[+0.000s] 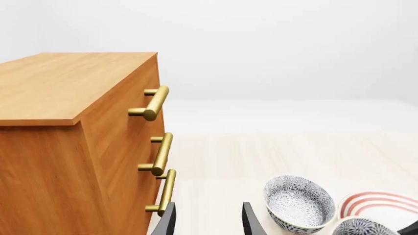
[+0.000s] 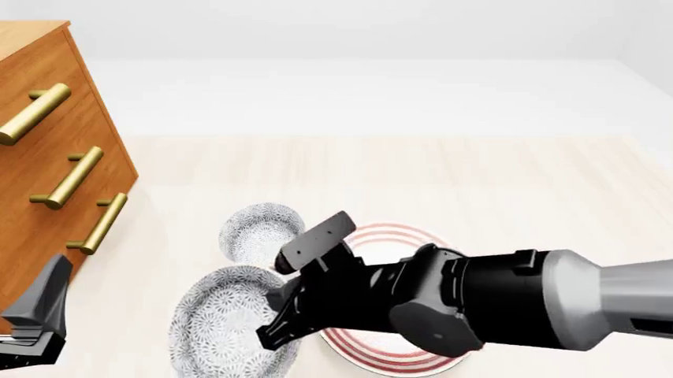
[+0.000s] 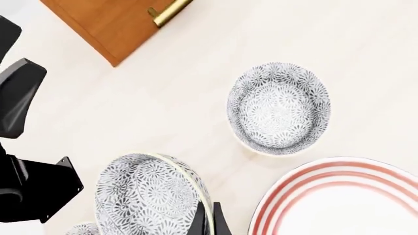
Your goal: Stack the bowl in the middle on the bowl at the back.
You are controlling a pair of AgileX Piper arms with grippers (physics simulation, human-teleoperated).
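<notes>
The bowl at the back (image 2: 260, 230) is a small speckled white bowl standing upright on the table, also seen in the right wrist view (image 3: 279, 108) and the left wrist view (image 1: 298, 202). Nearer to me, the bowl in the middle (image 2: 226, 335) looks larger and tilted. My right gripper (image 2: 277, 324) is shut on its rim, with one finger (image 3: 207, 221) against the edge. That bowl (image 3: 149, 196) shows its outer wall in the right wrist view. My left gripper (image 1: 209, 225) stands open with nothing in it beside the drawer cabinet, at the near left (image 2: 42, 311).
A wooden drawer cabinet (image 2: 42, 157) with brass handles (image 1: 156, 103) fills the left side. A big red-ringed white plate (image 3: 339, 200) lies right of the bowls, largely covered by my right arm (image 2: 474, 299) in the front view.
</notes>
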